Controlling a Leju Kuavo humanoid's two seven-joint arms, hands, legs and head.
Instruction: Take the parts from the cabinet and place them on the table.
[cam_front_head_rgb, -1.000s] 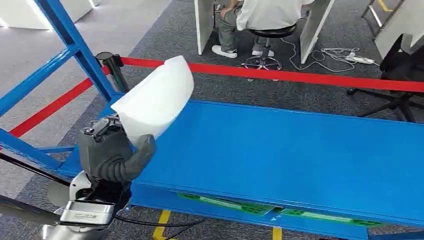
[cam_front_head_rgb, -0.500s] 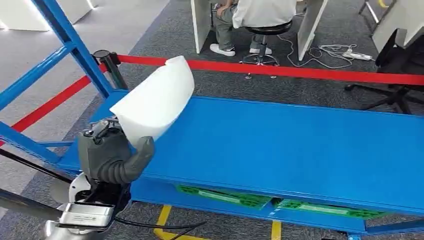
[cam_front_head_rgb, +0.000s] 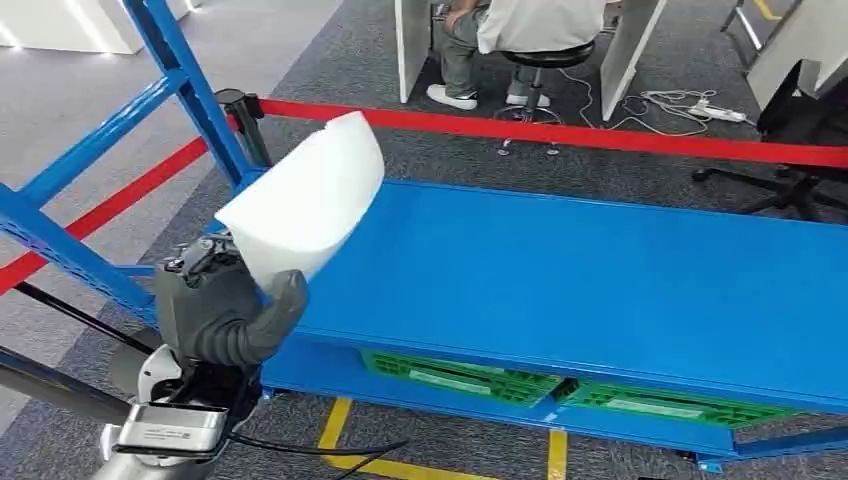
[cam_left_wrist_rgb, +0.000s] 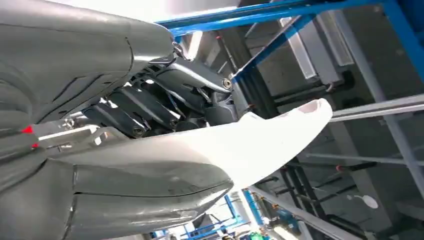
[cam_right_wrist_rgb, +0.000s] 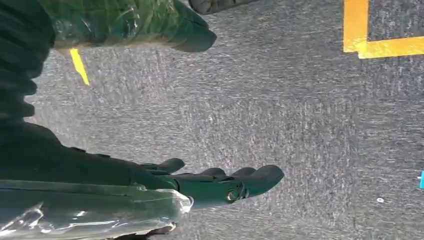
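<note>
held part: curved white plastic shell part (cam_front_head_rgb: 305, 205), gripped at its near lower end by the left hand (cam_front_head_rgb: 225, 310); the wrist view shows the same part (cam_left_wrist_rgb: 250, 145) clamped between thick grey thumb and dark fingers (cam_left_wrist_rgb: 135, 112)
part position: in the air over the near-left corner of the flat blue metal table top (cam_front_head_rgb: 600, 290), not touching it
long axis: runs from the hand up and away to the far right, free tip pointing toward the red barrier tape (cam_front_head_rgb: 600, 135)
key relation: open table surface lies right of and beyond the hand, below the part's free end (so the set-down looks like a reach forward-right and down, free end likely meeting the table first)
left fingers: wrapped on the part, thumb across its near face
right hand (cam_right_wrist_rgb: 220, 182): hangs low over grey carpet floor (cam_right_wrist_rgb: 300, 110), fingers roughly straight and close together, holding nothing
nearer arm: left, by far; right is well apart from the table
risk: my guess is the grip sits at one end only, so the part could tip on release
background: a seated person on a stool (cam_front_head_rgb: 540, 65) beyond the tape, blue rack frame (cam_front_head_rgb: 190, 90) at far left
</note>
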